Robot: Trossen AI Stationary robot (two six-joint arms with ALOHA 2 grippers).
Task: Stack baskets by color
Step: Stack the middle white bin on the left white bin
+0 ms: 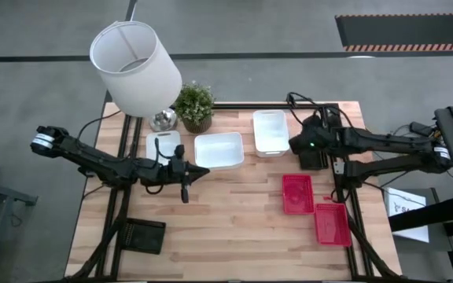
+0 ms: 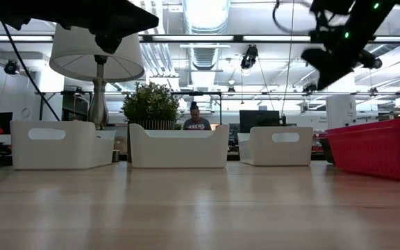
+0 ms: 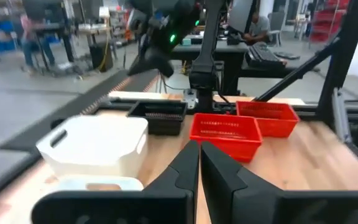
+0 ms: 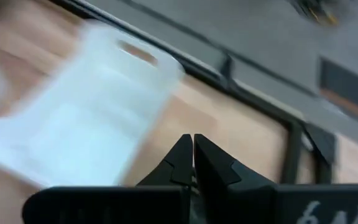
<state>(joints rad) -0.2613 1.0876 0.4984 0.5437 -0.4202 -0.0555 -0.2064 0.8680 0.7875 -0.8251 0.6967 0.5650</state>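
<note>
the left gripper (image 1: 185, 189) is hovering fingers together over the bare middle of the bench (image 1: 234, 236), gripping nothing, with three white baskets (image 1: 218, 150) lining the far edge just beyond it. the right gripper (image 1: 293, 142) is hanging pinched shut and empty beside the rightmost white one, while two red baskets (image 1: 297, 193) are sitting near the right edge. a lampshade (image 1: 135, 67) and potted plant (image 1: 194, 106) are crowding the far left corner.
</note>
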